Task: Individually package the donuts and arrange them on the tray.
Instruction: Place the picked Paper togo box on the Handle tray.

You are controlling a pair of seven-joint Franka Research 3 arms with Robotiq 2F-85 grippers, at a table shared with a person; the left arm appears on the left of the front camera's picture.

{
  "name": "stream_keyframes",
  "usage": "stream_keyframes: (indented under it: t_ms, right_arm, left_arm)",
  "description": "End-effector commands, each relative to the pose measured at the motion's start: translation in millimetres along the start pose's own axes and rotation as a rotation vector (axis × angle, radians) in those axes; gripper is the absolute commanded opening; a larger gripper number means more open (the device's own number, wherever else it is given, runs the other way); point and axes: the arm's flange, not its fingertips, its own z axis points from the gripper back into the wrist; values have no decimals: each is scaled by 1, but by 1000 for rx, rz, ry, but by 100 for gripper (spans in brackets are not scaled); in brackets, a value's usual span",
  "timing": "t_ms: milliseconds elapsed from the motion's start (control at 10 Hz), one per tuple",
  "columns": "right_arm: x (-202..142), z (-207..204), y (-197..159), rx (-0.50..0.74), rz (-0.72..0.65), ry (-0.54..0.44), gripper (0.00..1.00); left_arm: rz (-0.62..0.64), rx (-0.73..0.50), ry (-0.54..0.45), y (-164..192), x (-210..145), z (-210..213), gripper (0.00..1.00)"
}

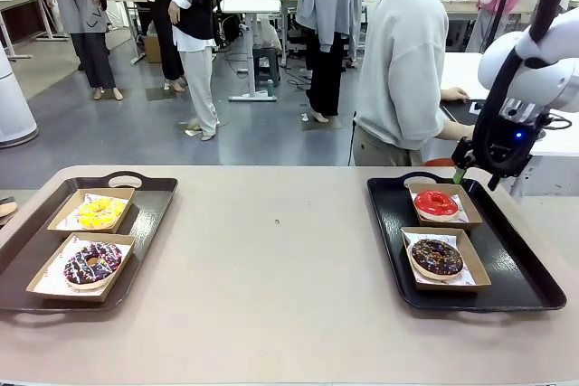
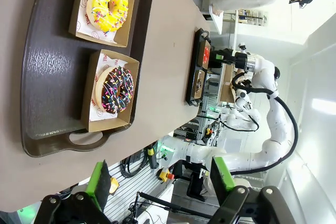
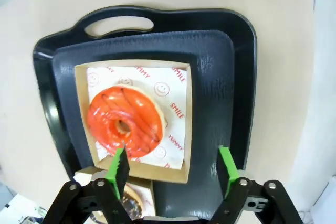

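- Altogether four donuts, each in its own box: yellow donut (image 1: 98, 212) and sprinkled chocolate donut (image 1: 91, 263) on left tray (image 1: 152, 223); red donut (image 1: 435, 202) and second chocolate donut (image 1: 438, 257) on right tray (image 1: 516, 268).
- Right gripper (image 3: 170, 169): jaws wide, empty, above red donut.
- Left gripper (image 2: 160, 181): wide, empty.

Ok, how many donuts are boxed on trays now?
4. Left tray: yellow donut far box, chocolate sprinkled donut near box. Right tray: red donut far box, chocolate donut near box.
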Motion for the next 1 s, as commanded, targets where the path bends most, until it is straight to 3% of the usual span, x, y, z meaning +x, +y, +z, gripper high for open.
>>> stream_keyframes:
  t_ms: [0,300,400,900]
  right_arm:
    - [-15,13,2,22,18,4,100]
    - [-31,33,11,21,62,9,100]
    - [-15,29,8,9,24,-2,100]
    - [-15,29,8,9,24,-2,100]
  left_arm:
    - [-11,3,-10,0,-4,0,100]
    - [-11,3,-10,0,-4,0,100]
    - [-11,3,-10,0,-4,0,100]
    - [-11,3,-10,0,-4,0,100]
